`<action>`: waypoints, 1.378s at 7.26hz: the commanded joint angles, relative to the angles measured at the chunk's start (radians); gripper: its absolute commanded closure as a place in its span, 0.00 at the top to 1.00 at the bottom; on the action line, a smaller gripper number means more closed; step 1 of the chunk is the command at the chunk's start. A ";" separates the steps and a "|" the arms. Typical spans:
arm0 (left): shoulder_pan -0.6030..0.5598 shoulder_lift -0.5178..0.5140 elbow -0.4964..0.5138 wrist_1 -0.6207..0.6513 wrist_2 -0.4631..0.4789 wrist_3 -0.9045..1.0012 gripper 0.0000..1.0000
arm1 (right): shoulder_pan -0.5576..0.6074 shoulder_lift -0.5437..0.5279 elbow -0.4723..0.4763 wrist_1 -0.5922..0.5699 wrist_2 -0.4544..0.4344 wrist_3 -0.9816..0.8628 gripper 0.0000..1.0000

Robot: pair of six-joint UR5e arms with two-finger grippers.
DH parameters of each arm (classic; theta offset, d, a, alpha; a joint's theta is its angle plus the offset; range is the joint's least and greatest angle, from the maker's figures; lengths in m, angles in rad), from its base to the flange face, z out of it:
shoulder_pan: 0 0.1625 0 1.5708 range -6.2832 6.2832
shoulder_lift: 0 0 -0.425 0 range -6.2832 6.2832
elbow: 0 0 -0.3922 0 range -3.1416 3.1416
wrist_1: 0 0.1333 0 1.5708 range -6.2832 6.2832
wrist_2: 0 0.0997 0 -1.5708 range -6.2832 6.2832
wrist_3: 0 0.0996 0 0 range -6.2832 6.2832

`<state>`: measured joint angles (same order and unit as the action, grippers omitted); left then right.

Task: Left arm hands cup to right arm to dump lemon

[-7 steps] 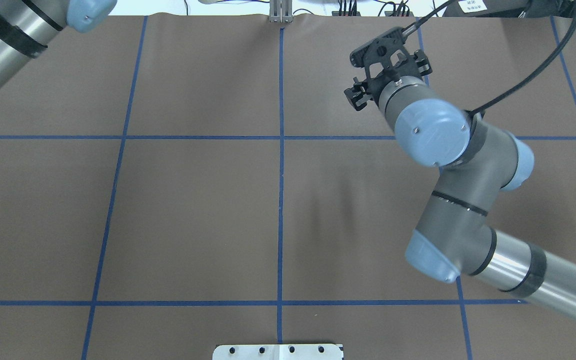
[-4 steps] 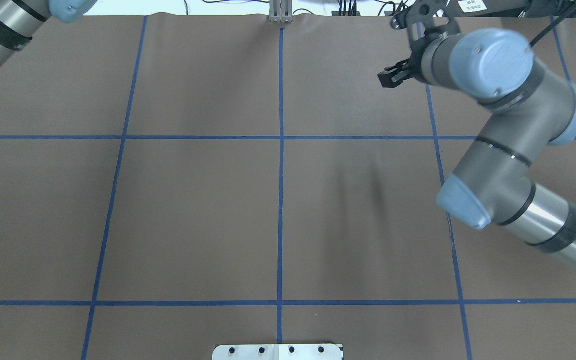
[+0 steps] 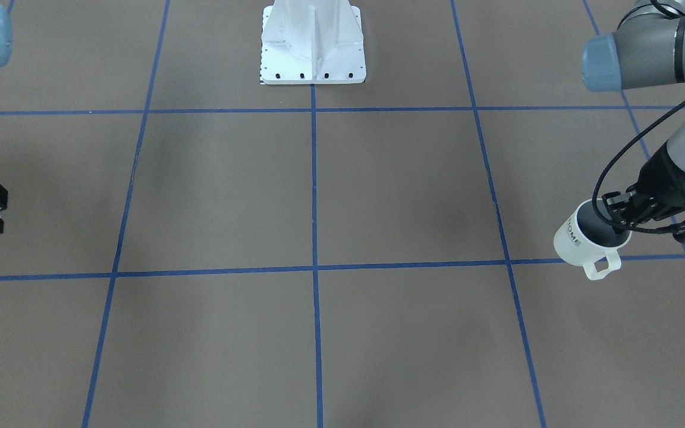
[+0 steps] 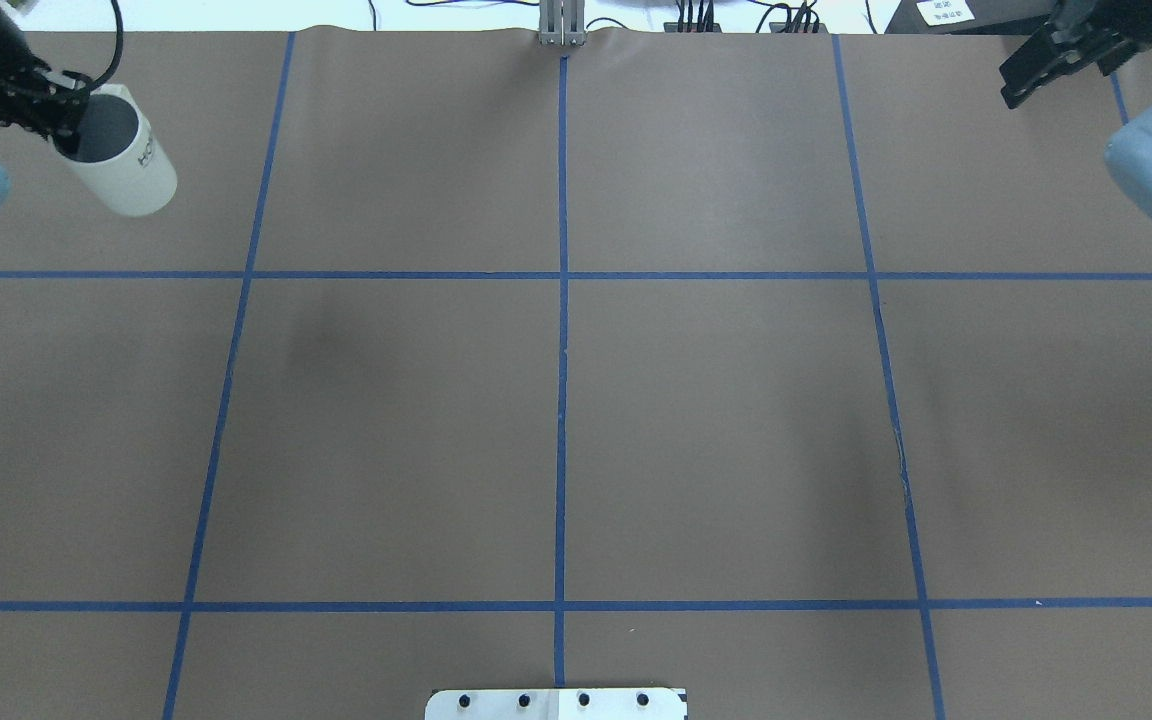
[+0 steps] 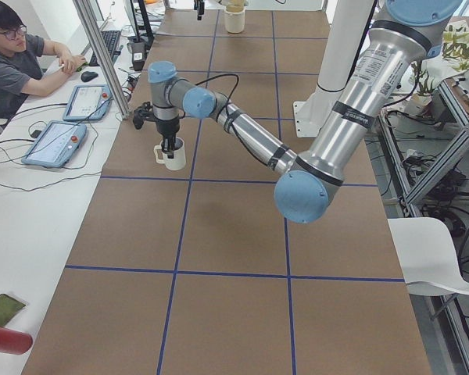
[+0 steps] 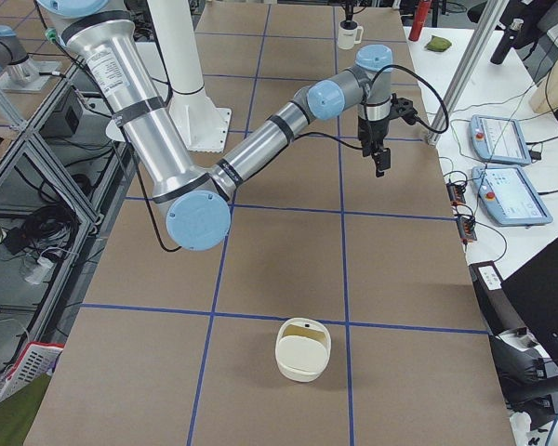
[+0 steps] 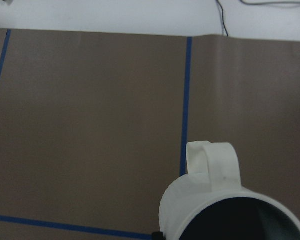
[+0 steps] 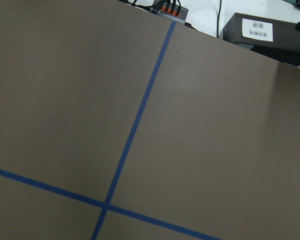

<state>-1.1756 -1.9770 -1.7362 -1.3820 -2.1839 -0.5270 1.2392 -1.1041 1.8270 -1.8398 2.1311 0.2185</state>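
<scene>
Lettering on the cup (image 3: 574, 246) read "HOME" in dark print along its cream side. A white label (image 8: 257, 30) on a black box (image 8: 285, 49) past the tabletop's (image 4: 556, 420) far edge was too small to read. One cup showed, at the far corner on the robot's left, with its handle turned away from the claw holding it. The left claw (image 3: 616, 221) was clamped on the rim, one finger inside the grey mouth and one outside. The base hung well clear of the tabletop; what lay inside could not be told. The right claw (image 4: 1021, 80), second of two, hung near the opposite far corner gripping nothing; its fingers stood open, though how wide could not be told. One cream basket (image 6: 303, 349) sat at the right end.
</scene>
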 commanded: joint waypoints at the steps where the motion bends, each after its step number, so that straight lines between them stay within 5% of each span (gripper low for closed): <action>1: -0.004 0.183 -0.043 -0.005 -0.062 0.077 0.00 | 0.064 -0.022 -0.003 -0.102 0.088 -0.108 1.00; 3: -0.003 0.312 -0.063 -0.092 -0.127 0.058 0.00 | 0.117 -0.081 0.004 -0.102 0.196 -0.108 1.00; 7: 0.008 0.440 0.009 -0.512 -0.143 -0.293 0.00 | 0.124 -0.105 0.014 -0.104 0.199 -0.108 1.00; 10: 0.089 0.438 0.009 -0.513 -0.131 -0.353 0.00 | 0.124 -0.134 0.031 -0.090 0.196 -0.108 1.00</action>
<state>-1.1259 -1.5391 -1.7282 -1.8895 -2.3240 -0.8491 1.3636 -1.2230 1.8473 -1.9382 2.3281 0.1105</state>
